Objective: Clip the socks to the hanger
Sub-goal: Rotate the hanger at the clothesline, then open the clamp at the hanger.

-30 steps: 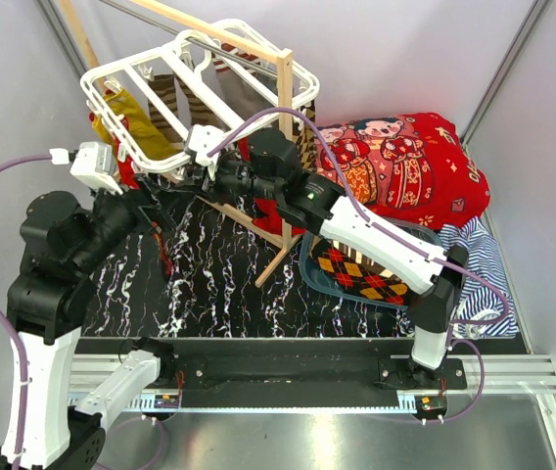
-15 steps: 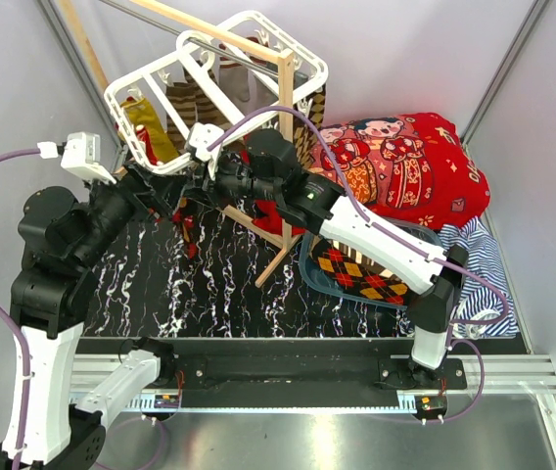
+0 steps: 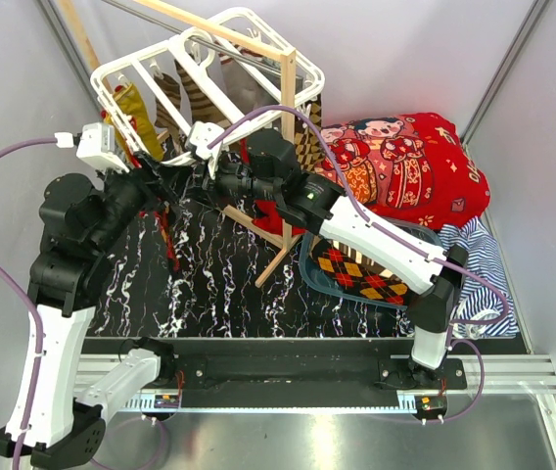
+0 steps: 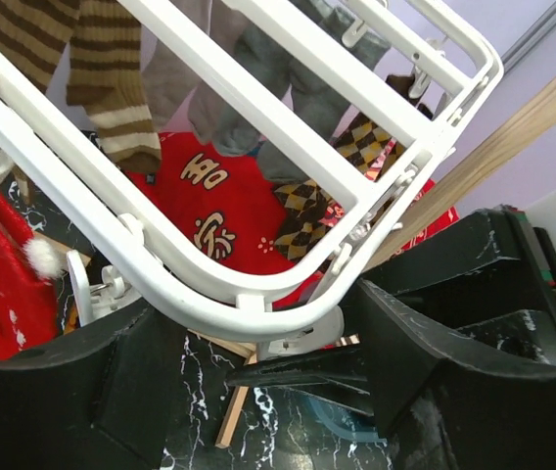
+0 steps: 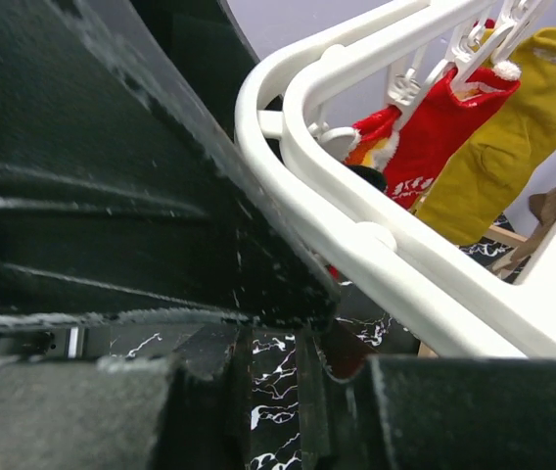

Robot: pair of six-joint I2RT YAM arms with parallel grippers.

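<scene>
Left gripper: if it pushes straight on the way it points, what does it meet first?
The hanger: its rounded white corner bar sits just ahead of the left gripper, between its open fingers. How near is unclear.

Glossy plastic hanger (image 4: pixel 249 313), knitted cloth socks (image 4: pixel 112 98), bare wooden pole (image 4: pixel 513 137)

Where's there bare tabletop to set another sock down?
The black marbled tabletop is bare in front, between the left arm and the blue basket holding an argyle sock. Crowded behind: white plastic drying hanger, wooden rack, red cartoon blanket.
</scene>
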